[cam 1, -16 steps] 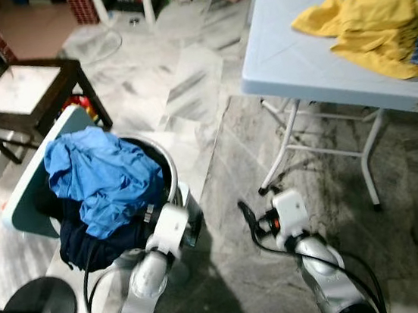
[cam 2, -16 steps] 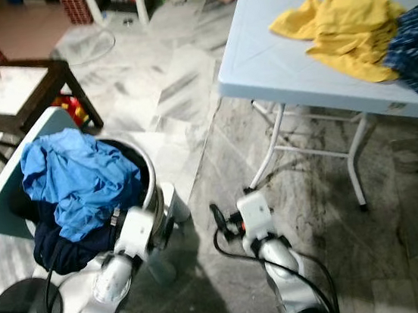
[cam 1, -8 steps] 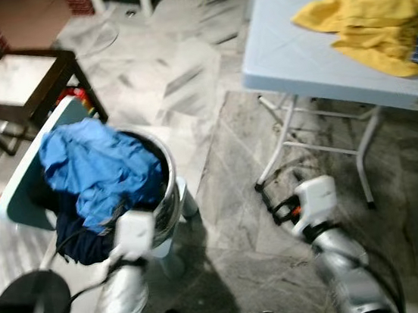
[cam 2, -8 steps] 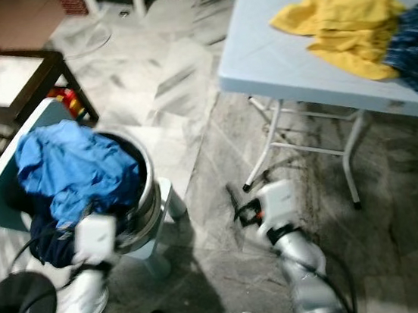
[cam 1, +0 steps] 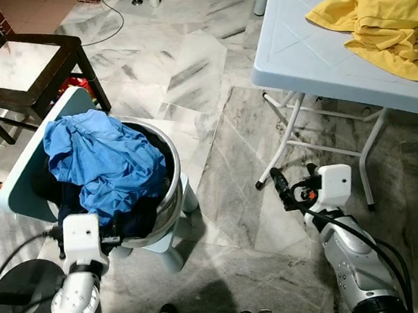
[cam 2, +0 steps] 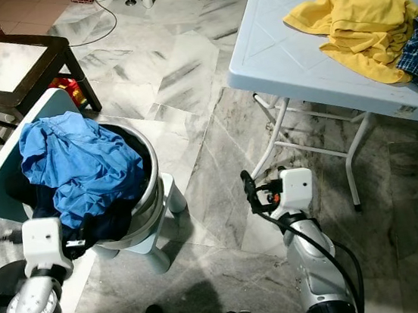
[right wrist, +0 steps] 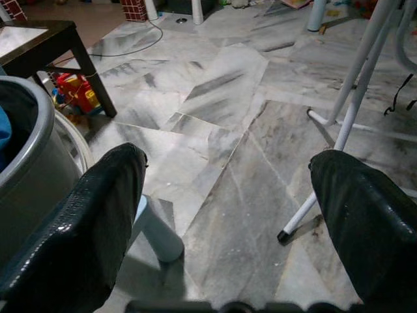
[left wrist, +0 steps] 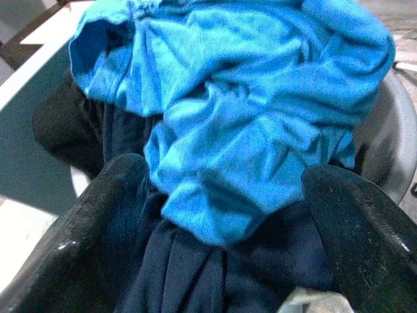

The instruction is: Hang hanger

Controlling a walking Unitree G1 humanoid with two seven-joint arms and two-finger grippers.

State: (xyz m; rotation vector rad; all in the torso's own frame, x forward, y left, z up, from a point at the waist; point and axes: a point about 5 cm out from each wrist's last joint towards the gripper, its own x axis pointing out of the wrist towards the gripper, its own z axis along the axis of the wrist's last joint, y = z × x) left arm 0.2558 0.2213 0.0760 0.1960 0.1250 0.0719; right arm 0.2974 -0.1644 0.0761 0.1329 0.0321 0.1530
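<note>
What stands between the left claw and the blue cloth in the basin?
Nothing visible. The open left claw points straight at the blue cloth, which lies heaped on a dark garment in the basin; its path is free. The right claw hangs open over the floor.

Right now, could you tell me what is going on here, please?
The robot stands over a basin heaped with clothes, a blue garment on top of dark ones. The left gripper is right at the pile, fingers open, holding nothing. The right gripper hangs open above the floor beside the table, where a yellow garment lies. I can see no hanger.
</note>
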